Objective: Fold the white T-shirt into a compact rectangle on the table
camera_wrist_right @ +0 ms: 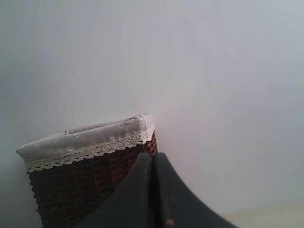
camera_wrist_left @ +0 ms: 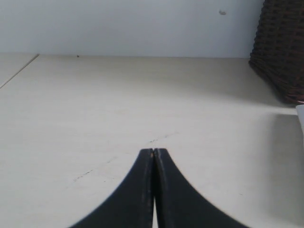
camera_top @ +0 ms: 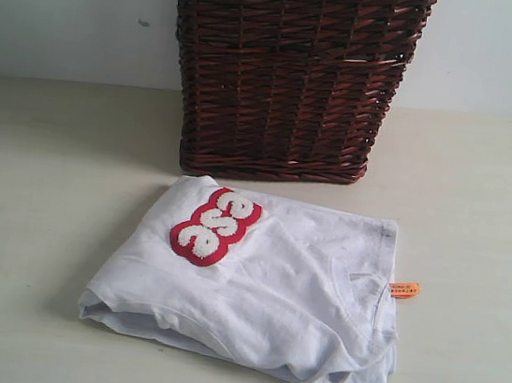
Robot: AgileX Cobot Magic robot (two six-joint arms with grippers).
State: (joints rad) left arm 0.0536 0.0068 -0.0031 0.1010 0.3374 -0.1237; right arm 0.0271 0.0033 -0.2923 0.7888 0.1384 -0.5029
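White T-shirt (camera_top: pixel 270 297) lies folded, roughly rectangular, on tabletop (camera_top: pixel 35 219) just before wicker basket (camera_top: pixel 290 73). Left hand (camera_wrist_left: pixel 153 153) and right hand (camera_wrist_right: pixel 153 156) closed, empty, clear of cloth: fold judged complete.

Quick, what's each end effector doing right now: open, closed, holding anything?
Left end effector: closed, holding nothing.
Right end effector: closed, holding nothing.

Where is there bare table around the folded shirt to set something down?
Broad bare table lies left of the white T-shirt and wicker basket, and right of the shirt beyond its orange tag. Crowded: the shirt's far edge nearly meets the basket's base.
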